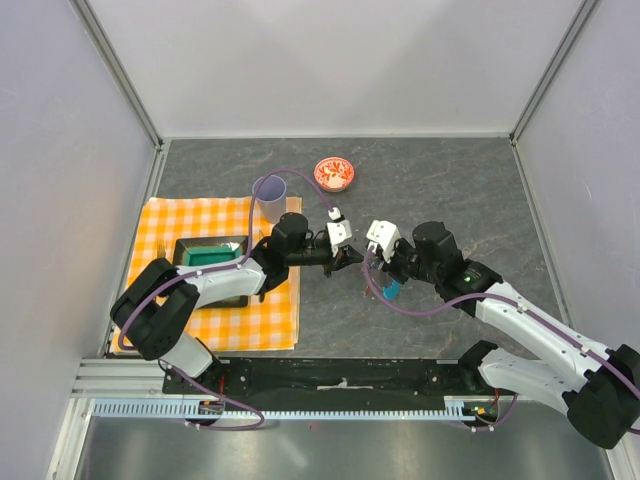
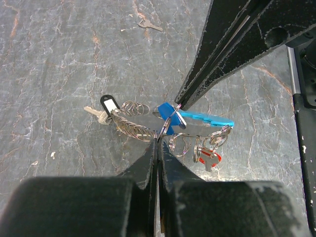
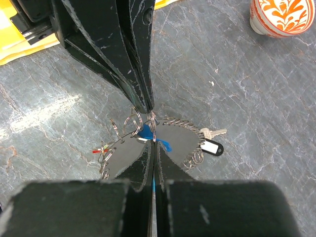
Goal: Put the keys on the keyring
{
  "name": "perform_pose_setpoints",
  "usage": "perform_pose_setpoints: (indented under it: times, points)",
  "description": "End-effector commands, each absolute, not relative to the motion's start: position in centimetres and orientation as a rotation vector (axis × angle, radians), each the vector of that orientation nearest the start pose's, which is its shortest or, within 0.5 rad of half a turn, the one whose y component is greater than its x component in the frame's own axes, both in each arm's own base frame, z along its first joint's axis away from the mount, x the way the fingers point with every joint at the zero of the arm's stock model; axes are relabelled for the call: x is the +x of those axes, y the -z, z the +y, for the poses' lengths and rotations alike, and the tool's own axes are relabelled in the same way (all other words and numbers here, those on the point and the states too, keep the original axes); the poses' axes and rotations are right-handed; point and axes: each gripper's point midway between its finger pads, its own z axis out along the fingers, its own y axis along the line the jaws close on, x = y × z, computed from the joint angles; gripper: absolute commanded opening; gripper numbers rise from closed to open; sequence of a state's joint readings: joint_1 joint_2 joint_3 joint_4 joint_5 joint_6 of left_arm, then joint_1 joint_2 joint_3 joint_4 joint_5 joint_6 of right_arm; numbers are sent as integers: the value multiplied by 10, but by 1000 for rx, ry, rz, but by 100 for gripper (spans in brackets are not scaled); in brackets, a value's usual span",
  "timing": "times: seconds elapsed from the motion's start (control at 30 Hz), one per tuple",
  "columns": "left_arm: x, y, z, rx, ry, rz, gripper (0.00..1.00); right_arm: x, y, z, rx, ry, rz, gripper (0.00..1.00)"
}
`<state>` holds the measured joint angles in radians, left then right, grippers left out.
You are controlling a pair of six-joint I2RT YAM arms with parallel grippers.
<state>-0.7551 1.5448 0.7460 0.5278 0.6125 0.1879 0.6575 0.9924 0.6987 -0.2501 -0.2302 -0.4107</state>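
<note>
The table [image 1: 450, 190] is grey stone with pale walls around it. The keyring [image 2: 133, 129] is held up above it, a curl of thin rings with a blue fob [image 2: 202, 118], right between the two arms. A black-and-white key [image 2: 107, 105] sits at one end of the keyring and a red key [image 2: 213, 159] at the other. The left gripper [image 2: 158, 143] and the right gripper [image 2: 180, 102] are both squeezed shut, and each seems to pinch a thin ring beside the fob. If the arms pull apart, a ring could slip out of the tips or the whole keyring could drag along. A loose key [image 2: 149, 24] lies well apart from the keyring and could be missed. The dark tips hide the spot where they meet the rings, so the exact pinch is a guess. It is hard to tell which keys are really threaded on.
</note>
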Motion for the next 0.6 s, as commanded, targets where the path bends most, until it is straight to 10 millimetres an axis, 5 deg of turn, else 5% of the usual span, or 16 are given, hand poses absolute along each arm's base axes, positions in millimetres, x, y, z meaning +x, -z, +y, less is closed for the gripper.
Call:
perform_pose_setpoints:
  times: [0.0, 0.57]
  points:
    - [250, -173, -373, 1210, 971, 1342, 2, 242, -177, 222, -1174, -414, 1716, 0]
    - [244, -175, -374, 1229, 1003, 1317, 2, 242, -174, 227, -1178, -439, 1728, 0]
